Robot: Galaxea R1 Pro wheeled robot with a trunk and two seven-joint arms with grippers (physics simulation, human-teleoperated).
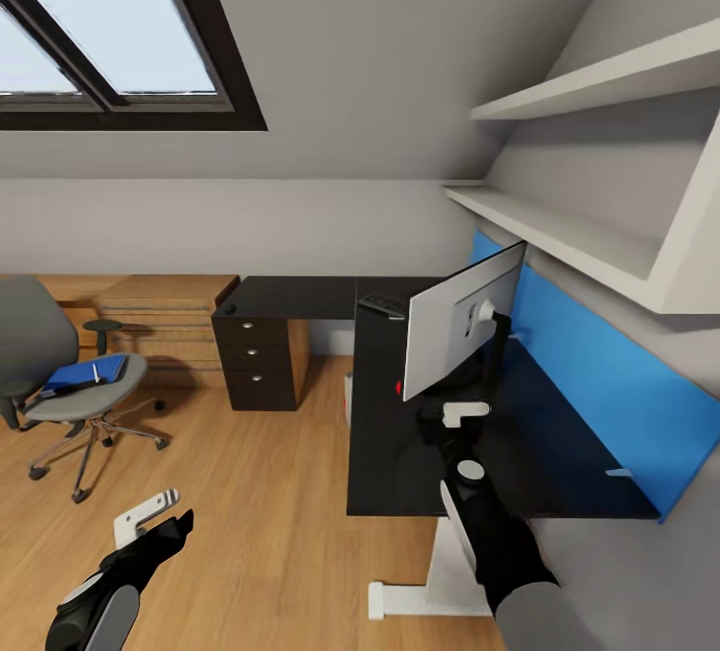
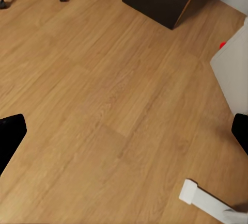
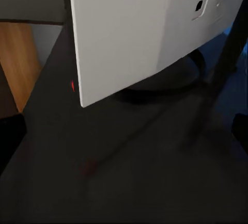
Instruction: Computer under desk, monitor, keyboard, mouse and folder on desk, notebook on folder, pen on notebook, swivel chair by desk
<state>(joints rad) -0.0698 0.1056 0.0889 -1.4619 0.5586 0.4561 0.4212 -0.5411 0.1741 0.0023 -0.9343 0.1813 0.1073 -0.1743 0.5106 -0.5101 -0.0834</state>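
The monitor (image 1: 455,336) stands on the black desk (image 1: 560,471) with its pale back toward me; its lower corner carries a red dot (image 3: 72,85). Behind it lies the keyboard (image 1: 384,304). My right gripper (image 1: 462,409) hovers open over the desktop just short of the monitor stand (image 3: 165,82). My left gripper (image 1: 158,523) hangs open above the wood floor (image 2: 103,105). The light grey computer (image 2: 233,74) sits on the floor by the desk. At far left the swivel chair (image 1: 35,341) holds blue flat items, folder and notebook (image 1: 88,372), with the white pen (image 1: 97,372) on them. A tiny dark bump (image 1: 229,309) on the desk's far corner may be the mouse.
A black drawer unit (image 1: 258,361) with a wood side stands under the desk's far wing. The white desk foot (image 1: 415,599) lies on the floor near me. A low light-wood cabinet (image 1: 165,326) lines the back wall. White shelves (image 1: 560,231) overhang the blue back panel (image 1: 590,351).
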